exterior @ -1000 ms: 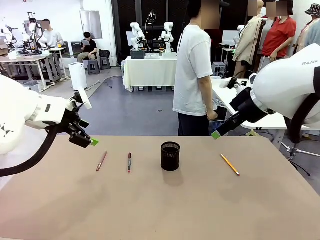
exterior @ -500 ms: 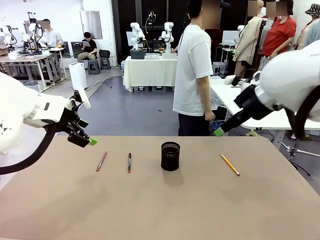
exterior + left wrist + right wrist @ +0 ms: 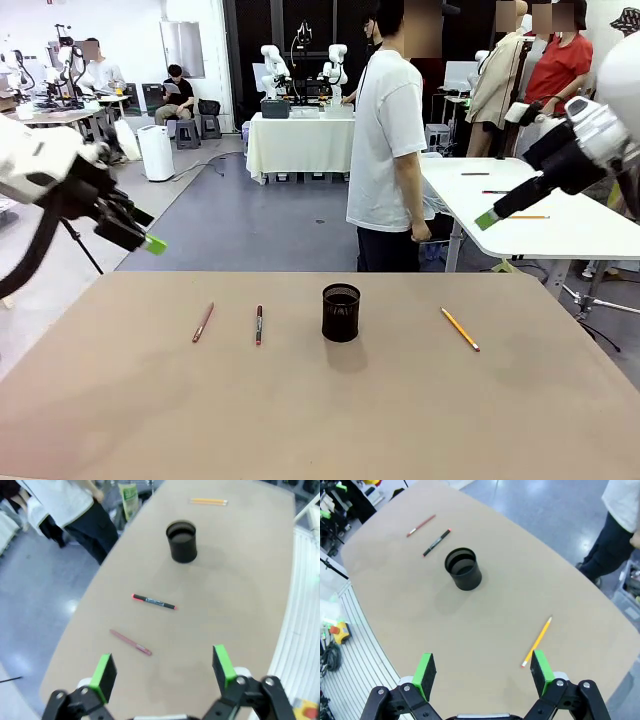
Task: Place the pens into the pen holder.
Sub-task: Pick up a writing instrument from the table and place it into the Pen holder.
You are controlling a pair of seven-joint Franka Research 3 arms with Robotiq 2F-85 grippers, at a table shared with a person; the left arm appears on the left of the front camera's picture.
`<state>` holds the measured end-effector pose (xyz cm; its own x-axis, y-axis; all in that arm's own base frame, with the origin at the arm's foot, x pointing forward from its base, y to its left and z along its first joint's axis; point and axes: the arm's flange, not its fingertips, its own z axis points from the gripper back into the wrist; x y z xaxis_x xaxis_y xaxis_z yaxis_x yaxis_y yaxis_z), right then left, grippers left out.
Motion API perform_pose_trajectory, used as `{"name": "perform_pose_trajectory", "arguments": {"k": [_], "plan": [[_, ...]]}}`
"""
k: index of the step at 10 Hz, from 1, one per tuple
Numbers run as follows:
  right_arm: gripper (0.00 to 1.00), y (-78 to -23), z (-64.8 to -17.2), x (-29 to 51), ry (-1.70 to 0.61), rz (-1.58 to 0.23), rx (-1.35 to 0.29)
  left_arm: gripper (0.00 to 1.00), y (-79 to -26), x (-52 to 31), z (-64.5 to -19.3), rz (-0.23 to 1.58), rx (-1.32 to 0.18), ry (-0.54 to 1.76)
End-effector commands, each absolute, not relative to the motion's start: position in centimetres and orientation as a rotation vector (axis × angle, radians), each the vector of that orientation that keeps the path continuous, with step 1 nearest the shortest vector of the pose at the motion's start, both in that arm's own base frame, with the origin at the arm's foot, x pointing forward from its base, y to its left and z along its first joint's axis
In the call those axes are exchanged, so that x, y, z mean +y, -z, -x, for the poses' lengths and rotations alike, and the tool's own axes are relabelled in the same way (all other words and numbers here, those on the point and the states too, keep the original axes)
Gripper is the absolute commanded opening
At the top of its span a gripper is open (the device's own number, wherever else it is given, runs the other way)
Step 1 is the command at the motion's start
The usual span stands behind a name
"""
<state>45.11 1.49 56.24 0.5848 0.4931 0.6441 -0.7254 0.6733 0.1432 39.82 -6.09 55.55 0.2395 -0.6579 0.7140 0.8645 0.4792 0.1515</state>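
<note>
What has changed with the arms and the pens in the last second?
The left gripper drew back up and to its left, the right gripper up and to its right; both are open and empty. The three pens and the pen holder have not moved.

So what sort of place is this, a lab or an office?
Most likely a robotics lab: the left gripper and right gripper flank a work table, a red-and-yellow stop button lies beside it, and people sit at more tables across a grey floor.
</note>
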Motion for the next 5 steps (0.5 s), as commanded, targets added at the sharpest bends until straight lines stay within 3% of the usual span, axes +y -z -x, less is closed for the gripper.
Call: {"name": "perform_pose_trajectory", "arguments": {"k": [1,5], "plan": [[1.00,-56.6,-46.8,-0.3,-0.817,-0.441,-0.636,1.00,-56.0,-3.2,-42.3,0.368,-0.805,1.051],[1.00,-57.2,-48.2,-4.0,-0.916,-0.421,-0.659,1.00,-56.4,1.7,-44.8,0.310,-0.838,1.108]]}}
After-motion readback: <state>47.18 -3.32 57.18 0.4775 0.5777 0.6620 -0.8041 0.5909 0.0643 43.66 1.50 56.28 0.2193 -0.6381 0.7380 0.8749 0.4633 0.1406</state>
